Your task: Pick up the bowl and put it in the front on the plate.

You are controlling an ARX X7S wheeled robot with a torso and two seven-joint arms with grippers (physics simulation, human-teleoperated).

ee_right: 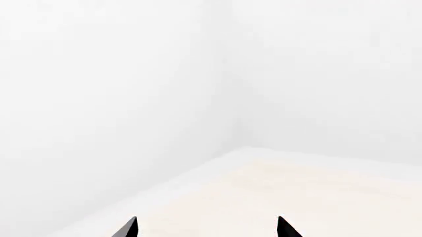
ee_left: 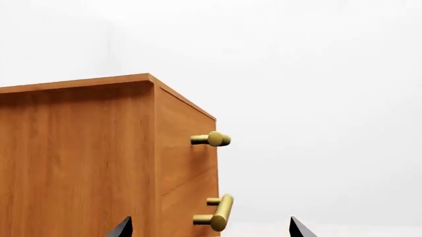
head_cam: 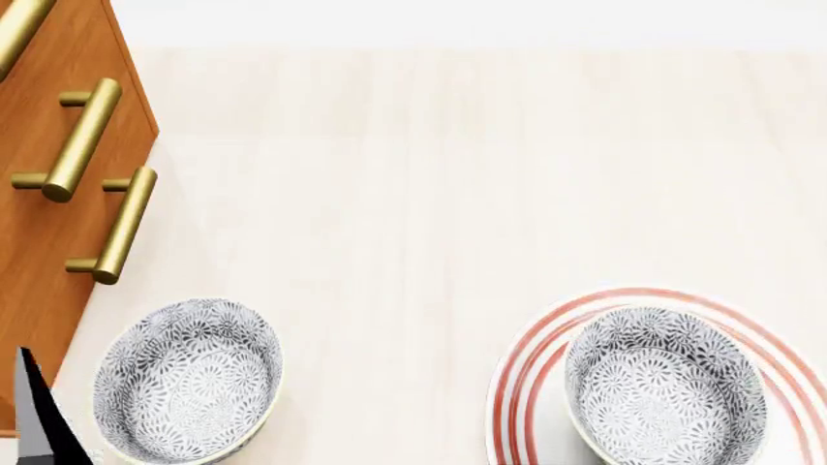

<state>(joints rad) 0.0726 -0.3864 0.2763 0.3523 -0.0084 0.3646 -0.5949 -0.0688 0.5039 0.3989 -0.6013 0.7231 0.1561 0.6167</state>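
Head view alone showing grey-floral ceramic bowl (head_cam: 665, 387) sitting on red-ringed white plate (head_cam: 528, 387); my left gripper (ee_left: 209, 232) and right gripper (ee_right: 207, 231) both gaping wide, empty.

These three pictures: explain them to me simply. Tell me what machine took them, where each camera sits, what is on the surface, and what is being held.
This is a simulated wheeled robot with two arms, each ending in a gripper. The head view looks forward and down on a pale table. On it, a grey floral bowl stands beside a wooden cabinet with brass handles. A second matching bowl already sits on a red-ringed white plate. The other two pictures come from cameras near each gripper. The left gripper shows only two dark fingertips spread apart, facing the cabinet's corner. The right gripper looks the same, spread and facing a blank white wall and the table's far edge. Neither holds anything.
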